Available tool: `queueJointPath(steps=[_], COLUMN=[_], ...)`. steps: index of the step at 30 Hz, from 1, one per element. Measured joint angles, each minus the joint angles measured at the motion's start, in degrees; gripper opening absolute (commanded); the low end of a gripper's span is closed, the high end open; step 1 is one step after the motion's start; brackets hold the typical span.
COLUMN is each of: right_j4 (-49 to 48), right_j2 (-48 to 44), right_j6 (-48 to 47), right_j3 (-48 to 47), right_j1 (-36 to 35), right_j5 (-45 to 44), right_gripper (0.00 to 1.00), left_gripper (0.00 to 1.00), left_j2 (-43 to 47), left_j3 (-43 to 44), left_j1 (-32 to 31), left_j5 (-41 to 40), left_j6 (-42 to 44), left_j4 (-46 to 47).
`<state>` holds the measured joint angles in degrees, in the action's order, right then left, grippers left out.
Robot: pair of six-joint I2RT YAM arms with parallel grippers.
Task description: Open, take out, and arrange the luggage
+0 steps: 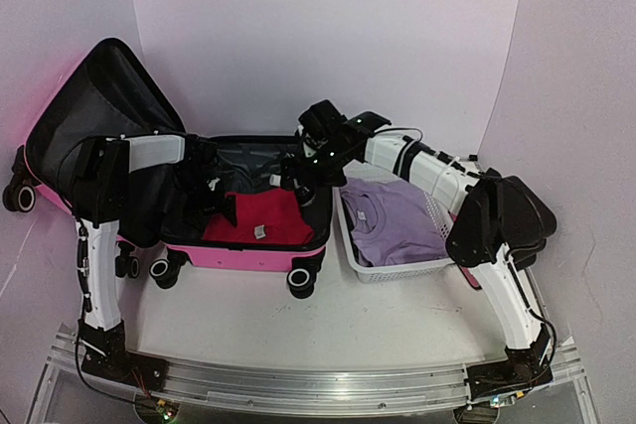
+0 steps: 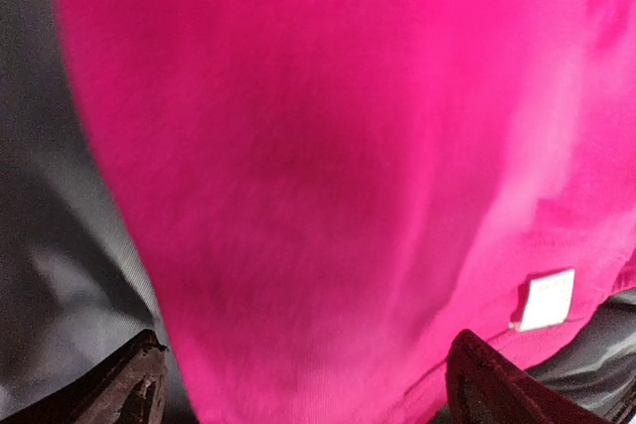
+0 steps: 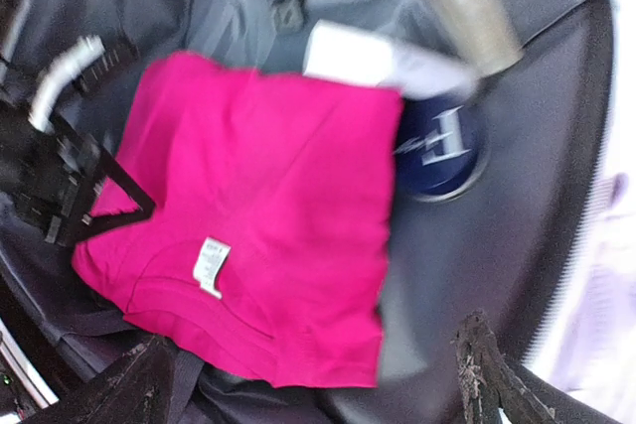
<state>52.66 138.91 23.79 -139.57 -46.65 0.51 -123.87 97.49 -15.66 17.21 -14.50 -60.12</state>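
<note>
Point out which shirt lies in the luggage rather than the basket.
The magenta shirt, folded in the open luggage with a white tag showing. The lilac shirt lies in the white basket beside it.

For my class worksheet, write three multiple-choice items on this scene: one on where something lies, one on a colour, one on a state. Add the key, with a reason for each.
1. Where does the lavender shirt lie?
A) in the suitcase
B) in the white mesh basket
C) on a chair

2. What colour is the folded shirt inside the suitcase?
A) bright pink
B) green
C) yellow

3. How is the suitcase?
A) zipped shut
B) standing upright, closed
C) open, lid raised

Key:
1 B, it lies inside the basket, to the right of the suitcase.
2 A, both wrist views show it bright pink.
3 C, the lid stands up at the left and shows its black lining.
</note>
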Motion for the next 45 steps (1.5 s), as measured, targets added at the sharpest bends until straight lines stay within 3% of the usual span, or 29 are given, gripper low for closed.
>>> queueJointPath(steps=[14,27,45], right_j4=[-1.07,-1.14,-1.95], right_j2=[-7.67,-8.87,-9.92], right_j6=[-3.04,-4.33,-4.28], right_j3=[7.28,9.90,13.70], right_j1=[6.91,10.49,13.70], right_j5=[-1.92,-1.42,0.07], right_gripper=[0.98,0.98,0.98], left_gripper=[0.45,0.30,0.00], left_j2=[-1.46,0.70,3.98], left_j3=[-0.92,-0.98,-1.01], left_j1=[-0.17,-1.75,-7.04], left_j5=[1.44,-1.42,-9.99], left_j6=[-2.12,-5.99,-8.59], left_j4=[3.17,3.30,3.63])
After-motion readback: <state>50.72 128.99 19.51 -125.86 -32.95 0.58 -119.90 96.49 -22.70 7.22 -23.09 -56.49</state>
